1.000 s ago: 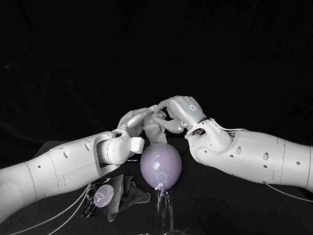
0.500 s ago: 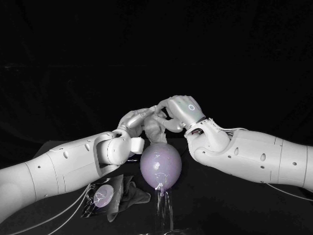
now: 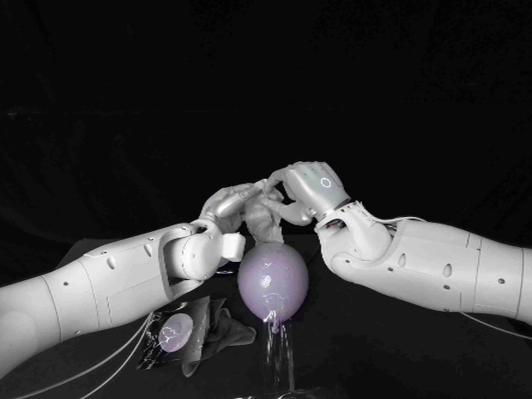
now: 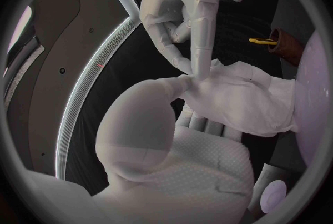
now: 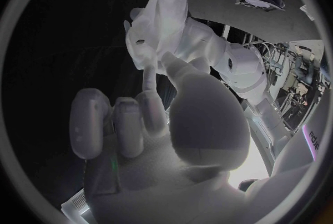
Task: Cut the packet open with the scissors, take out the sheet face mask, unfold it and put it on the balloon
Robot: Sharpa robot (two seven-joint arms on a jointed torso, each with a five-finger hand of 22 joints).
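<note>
Gripping the sheet face mask [image 3: 263, 219] from opposite sides, the left hand [image 3: 230, 204] and right hand [image 3: 304, 189] each pinch its upper part between thumb and fingertip. The mask hangs crumpled, its lower end touching the top of the balloon [image 3: 272, 283]. The packet [image 3: 170, 332] lies on the desk [image 3: 386, 366], near the balloon.

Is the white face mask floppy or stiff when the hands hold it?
Probably floppy: the sheet face mask hangs in crumpled folds between the left hand and right hand. It likely weighs little, since fingertips alone seem to carry it. It may cling, as it seems to drape against the balloon.
</note>
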